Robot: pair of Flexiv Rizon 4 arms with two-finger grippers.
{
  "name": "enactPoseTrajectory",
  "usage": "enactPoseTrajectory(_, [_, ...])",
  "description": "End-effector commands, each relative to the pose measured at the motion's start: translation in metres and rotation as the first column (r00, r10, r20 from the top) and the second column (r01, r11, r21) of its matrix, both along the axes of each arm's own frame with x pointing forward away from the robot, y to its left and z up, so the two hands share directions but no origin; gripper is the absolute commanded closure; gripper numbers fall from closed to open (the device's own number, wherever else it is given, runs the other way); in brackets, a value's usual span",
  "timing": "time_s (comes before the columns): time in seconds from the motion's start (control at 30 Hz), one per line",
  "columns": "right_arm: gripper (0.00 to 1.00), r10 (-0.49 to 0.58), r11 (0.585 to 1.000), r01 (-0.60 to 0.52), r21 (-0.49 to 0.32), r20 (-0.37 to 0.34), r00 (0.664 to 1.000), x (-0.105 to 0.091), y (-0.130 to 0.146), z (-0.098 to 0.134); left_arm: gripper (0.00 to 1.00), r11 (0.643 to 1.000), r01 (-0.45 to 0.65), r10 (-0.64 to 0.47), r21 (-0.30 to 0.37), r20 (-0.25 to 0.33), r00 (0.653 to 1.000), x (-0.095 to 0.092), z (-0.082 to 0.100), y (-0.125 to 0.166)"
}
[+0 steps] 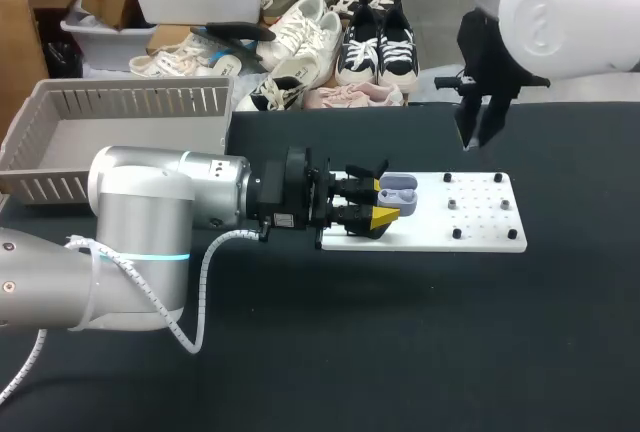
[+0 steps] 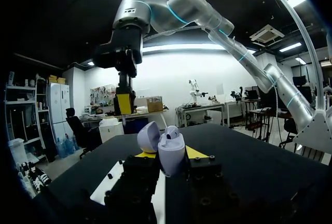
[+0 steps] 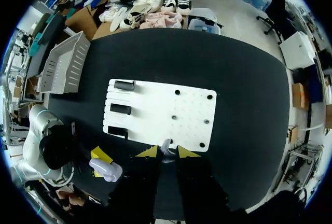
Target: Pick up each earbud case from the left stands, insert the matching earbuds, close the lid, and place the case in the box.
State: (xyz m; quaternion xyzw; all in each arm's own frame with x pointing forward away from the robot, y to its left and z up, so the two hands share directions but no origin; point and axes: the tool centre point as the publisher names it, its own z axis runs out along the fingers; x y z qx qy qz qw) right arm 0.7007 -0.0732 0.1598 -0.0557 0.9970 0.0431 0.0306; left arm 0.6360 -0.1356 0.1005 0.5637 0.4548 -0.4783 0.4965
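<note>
My left gripper (image 1: pixel 378 204) is shut on a lavender earbud case (image 1: pixel 400 190) and holds it over the left part of the white board (image 1: pixel 480 220). In the left wrist view the case (image 2: pixel 170 154) stands between the yellow fingertips (image 2: pixel 194 152) with its lid (image 2: pixel 149 136) open. My right gripper (image 1: pixel 478 130) hangs high over the table's back right, also seen ahead of the case as the right gripper (image 2: pixel 124 103). In its own view the right gripper (image 3: pixel 167 152) is shut on a small pale earbud (image 3: pixel 166 148). To its left are the board's black stands (image 3: pixel 120 109) and the held case (image 3: pixel 106 169).
A grey slatted box (image 1: pixel 120 102) stands at the table's back left, also seen as the box (image 3: pixel 65 63). Several small black pegs (image 1: pixel 453 204) stick up from the right half of the board. Black tabletop (image 1: pixel 400 352) surrounds the board.
</note>
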Motion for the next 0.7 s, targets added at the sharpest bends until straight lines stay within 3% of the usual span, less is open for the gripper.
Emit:
enactPoseTrajectory(0.03, [1.00,0.021,1.000,-0.021,-0.012,0.002,1.000,-0.015,0.003,0.017,1.00,1.000,-0.003,0.003,0.001,0.000,1.000,-0.001,0.000,0.000])
enactPoseTrajectory(0.33, [1.00,0.152,0.987,-0.153,-0.051,-0.018,0.988,-0.047,0.032,0.041,1.00,1.000,-0.003,0.003,0.001,0.000,1.000,-0.001,0.000,0.000])
enactPoseTrajectory(0.7, [1.00,0.164,0.983,-0.167,-0.081,-0.049,0.985,-0.073,0.066,0.043,1.00,1.000,-0.003,0.003,0.001,0.000,1.000,-0.001,0.000,0.000])
